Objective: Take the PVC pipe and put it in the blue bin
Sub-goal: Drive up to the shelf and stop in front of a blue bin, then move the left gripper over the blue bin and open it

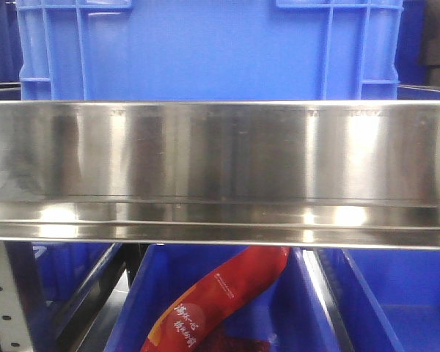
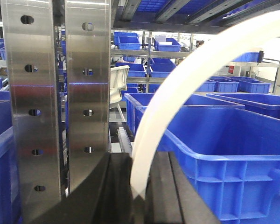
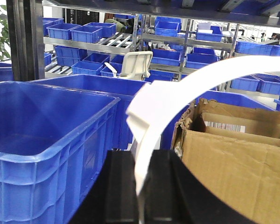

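Observation:
In the right wrist view my right gripper [image 3: 143,158] is shut and empty, and its own white curved piece has a stepped ridge near its lower end. It arcs up and to the right from between the black fingers [image 3: 119,182]. A large blue bin [image 3: 46,135] stands open just to the gripper's left. In the left wrist view my left gripper [image 2: 142,161] is shut and empty, and its own smooth, thin white arc strip [image 2: 186,88] sweeps up to the right over another blue bin [image 2: 233,154]. Neither gripper shows in the front view.
A cardboard box [image 3: 238,154] sits right of the right gripper. Perforated steel uprights [image 2: 56,93] stand close on the left of the left gripper. The front view is filled by a steel shelf rail [image 1: 220,169], a blue crate [image 1: 205,44] above it, and a red packet [image 1: 227,293] in a bin below.

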